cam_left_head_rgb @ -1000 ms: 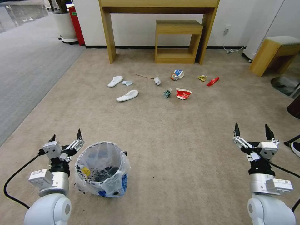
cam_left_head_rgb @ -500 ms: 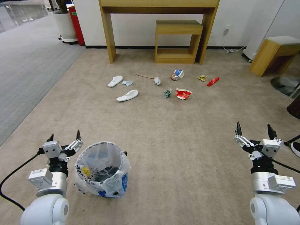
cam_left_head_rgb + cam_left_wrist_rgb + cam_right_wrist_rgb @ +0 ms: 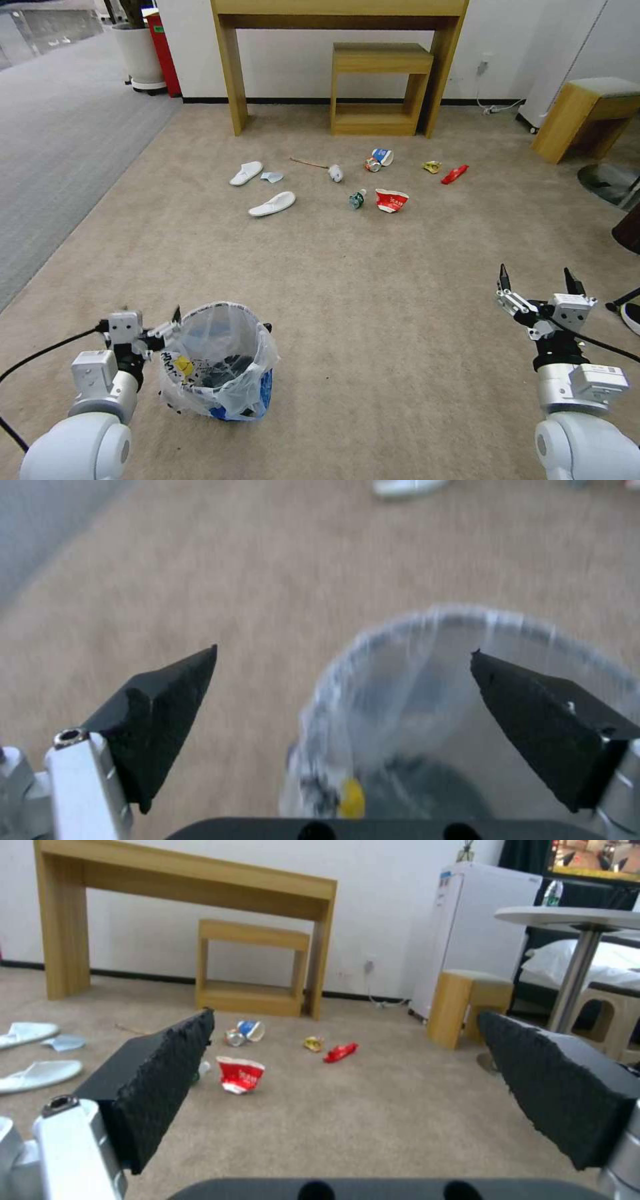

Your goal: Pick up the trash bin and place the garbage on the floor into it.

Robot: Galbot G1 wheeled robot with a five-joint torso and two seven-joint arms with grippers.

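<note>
The trash bin (image 3: 217,360), dark with a crinkled clear bag and blue low down, stands on the beige floor (image 3: 373,300) at near left. My left gripper (image 3: 152,319) is open at its left rim. In the left wrist view the gripper (image 3: 345,650) straddles the bin's rim (image 3: 333,690), one finger over the inside and one outside. My right gripper (image 3: 535,270) hangs open over bare carpet at near right. Garbage lies far ahead: two white slippers (image 3: 246,173) (image 3: 272,203), a stick (image 3: 309,162), a small bottle (image 3: 357,199), a red-white cup (image 3: 391,200), a blue-white cup (image 3: 382,156) and a red wrapper (image 3: 454,174).
A tall wooden table (image 3: 340,13) and a low wooden shelf (image 3: 380,87) stand against the back wall. A wooden stool (image 3: 587,113) is at the right, with a shoe (image 3: 630,315) at the right edge. Grey ribbed carpet (image 3: 53,153) runs along the left.
My left gripper has dropped, turned and moved right up to the bin's rim. The right gripper has sunk slightly. The bin and the litter have not moved.
</note>
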